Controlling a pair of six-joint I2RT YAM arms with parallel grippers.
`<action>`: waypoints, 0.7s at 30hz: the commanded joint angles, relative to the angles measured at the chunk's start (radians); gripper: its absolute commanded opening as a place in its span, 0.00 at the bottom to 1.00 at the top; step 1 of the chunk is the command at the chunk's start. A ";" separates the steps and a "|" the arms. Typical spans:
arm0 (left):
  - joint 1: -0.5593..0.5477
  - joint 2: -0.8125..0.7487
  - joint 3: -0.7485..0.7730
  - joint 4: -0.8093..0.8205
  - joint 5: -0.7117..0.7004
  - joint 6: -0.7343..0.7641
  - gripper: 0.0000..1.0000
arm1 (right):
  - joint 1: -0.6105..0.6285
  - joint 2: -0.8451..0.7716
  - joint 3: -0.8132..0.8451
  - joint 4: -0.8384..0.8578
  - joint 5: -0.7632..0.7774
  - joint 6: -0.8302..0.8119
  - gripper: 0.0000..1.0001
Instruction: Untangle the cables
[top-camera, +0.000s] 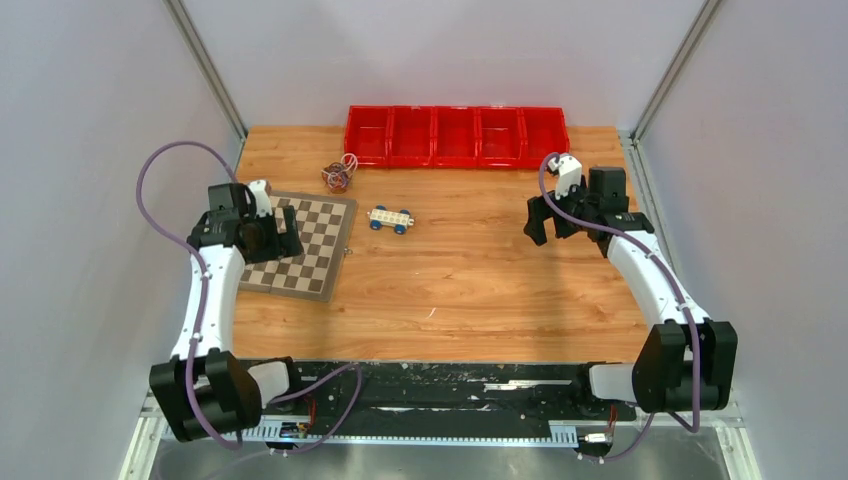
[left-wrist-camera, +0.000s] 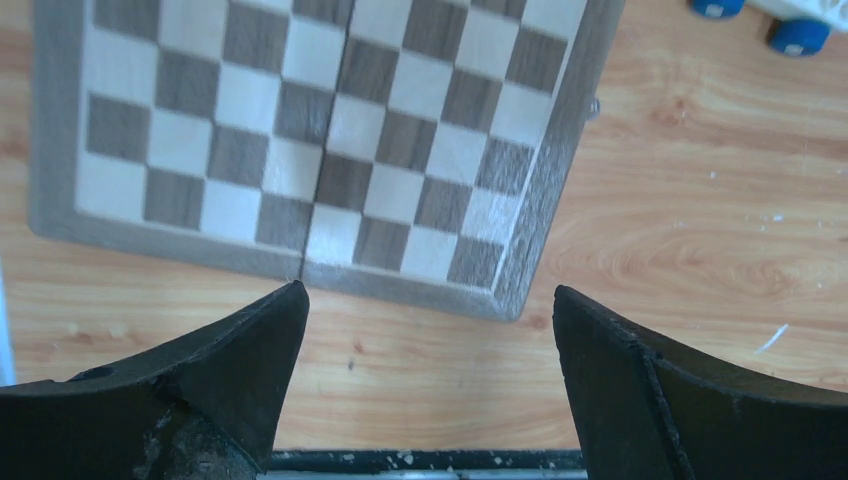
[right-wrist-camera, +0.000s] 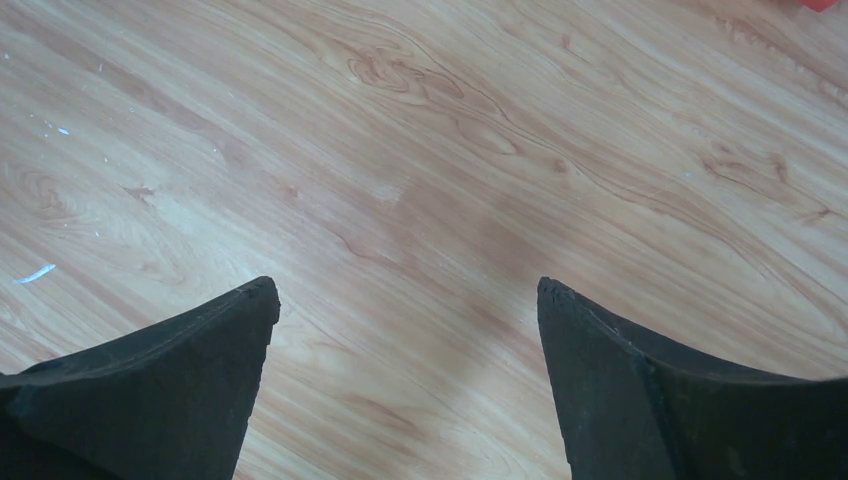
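I see the cables (top-camera: 339, 175) only from the top camera: a small knot just beside the red bins (top-camera: 456, 136), its strands too fine to separate. The left gripper (left-wrist-camera: 428, 300) hangs spread wide at the chessboard (left-wrist-camera: 300, 130) edge. The right gripper (right-wrist-camera: 405, 290) is equally spread above the bare table (right-wrist-camera: 450, 130).

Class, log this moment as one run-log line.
cables tangled near red bins | left gripper open at chessboard | right gripper open over table
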 joint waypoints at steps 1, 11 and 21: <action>0.007 0.089 0.160 0.099 0.000 0.066 1.00 | -0.007 0.032 0.061 0.015 0.024 0.011 1.00; -0.023 0.742 0.871 -0.079 0.197 0.063 1.00 | -0.008 0.144 0.175 0.017 0.052 0.039 1.00; -0.085 1.059 1.046 0.084 0.255 -0.004 1.00 | -0.009 0.203 0.188 0.019 0.070 0.017 1.00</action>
